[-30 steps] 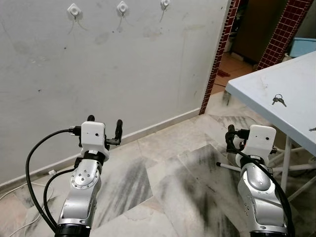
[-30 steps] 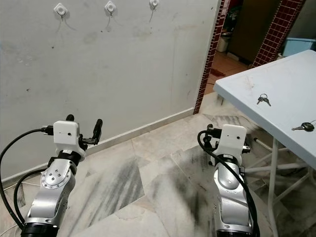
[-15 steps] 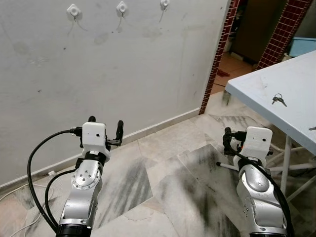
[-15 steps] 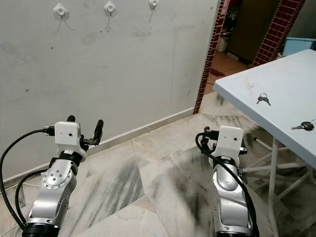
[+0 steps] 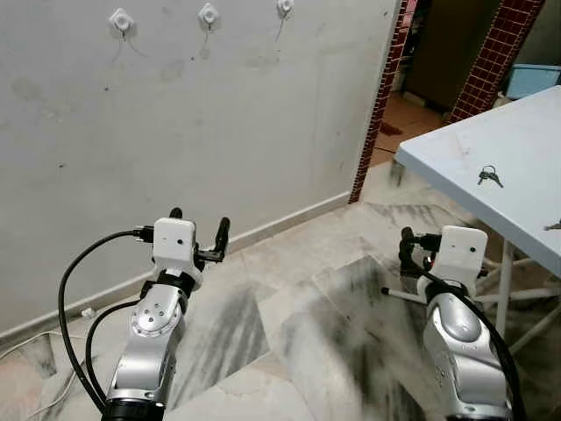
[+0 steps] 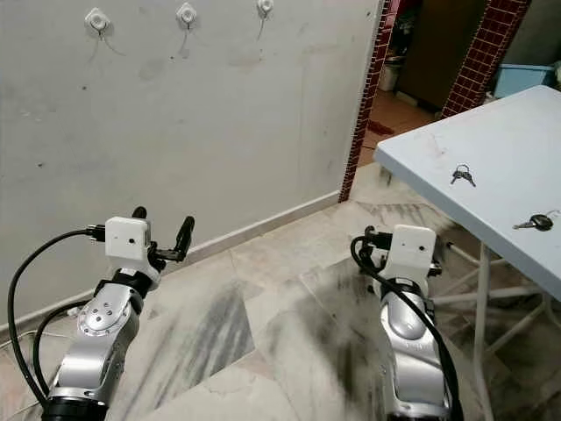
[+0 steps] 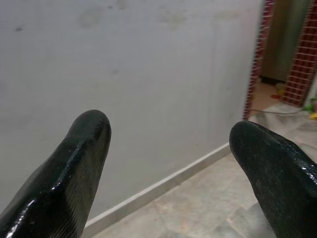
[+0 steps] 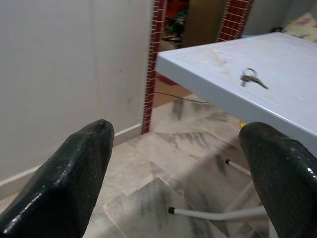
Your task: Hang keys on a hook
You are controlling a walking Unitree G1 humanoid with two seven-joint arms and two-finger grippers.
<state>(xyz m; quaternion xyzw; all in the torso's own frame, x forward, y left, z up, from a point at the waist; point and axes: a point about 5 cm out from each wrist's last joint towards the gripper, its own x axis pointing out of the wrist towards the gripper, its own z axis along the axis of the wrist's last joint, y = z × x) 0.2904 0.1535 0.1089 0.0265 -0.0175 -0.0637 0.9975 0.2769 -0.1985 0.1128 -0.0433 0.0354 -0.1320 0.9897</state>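
Observation:
A small bunch of keys (image 5: 489, 176) lies on the pale blue table (image 5: 456, 145) at the right, also seen in the right wrist view as keys (image 8: 252, 78). A second key (image 6: 536, 222) lies nearer the table's front edge. Three white hooks (image 5: 121, 21) (image 5: 208, 14) (image 5: 285, 6) are fixed high on the grey wall. My left gripper (image 5: 199, 224) is held up in front of the wall, open and empty. My right gripper (image 8: 178, 129) is open and empty, low beside the table, short of the keys.
Marble floor lies between me and the wall. A brick-edged doorway (image 5: 390, 96) opens at the back right. White table legs (image 5: 504, 294) stand close to my right arm. A cable (image 5: 35, 338) runs along the skirting at the left.
The whole picture has shifted a little, so the camera moved. My left arm sits slightly further right. Both grippers stay open and empty, and the keys lie where they were.

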